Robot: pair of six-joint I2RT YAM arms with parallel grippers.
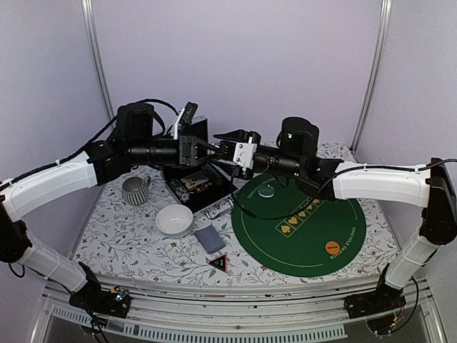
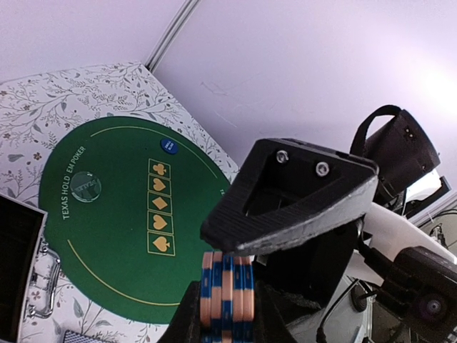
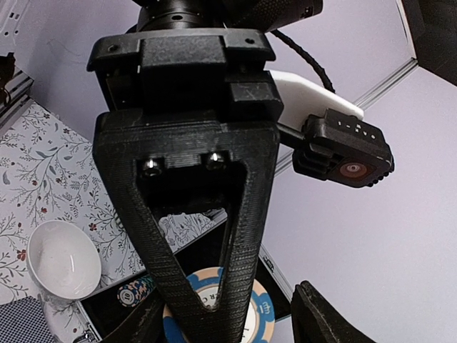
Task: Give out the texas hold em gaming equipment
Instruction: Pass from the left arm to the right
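My left gripper (image 1: 202,148) is shut on a small stack of blue-and-peach poker chips (image 2: 227,293), held by their faces in the air above the open black case (image 1: 196,182). My right gripper (image 1: 223,148) meets it head-on. Its jaws stand open on either side of the stack, whose face shows in the right wrist view (image 3: 260,314). Grey-blue cards (image 1: 210,238) and the black red-edged triangle (image 1: 219,263) lie on the cloth. An orange disc (image 1: 333,247) and a pale disc (image 1: 266,191) lie on the green poker mat (image 1: 307,236), and a blue disc (image 2: 168,146) lies at its far edge.
A white bowl (image 1: 174,220) and a grey ribbed mug (image 1: 134,190) stand left of the mat. The case holds more chips (image 1: 178,189). Both arms meet above the case at the back of the table.
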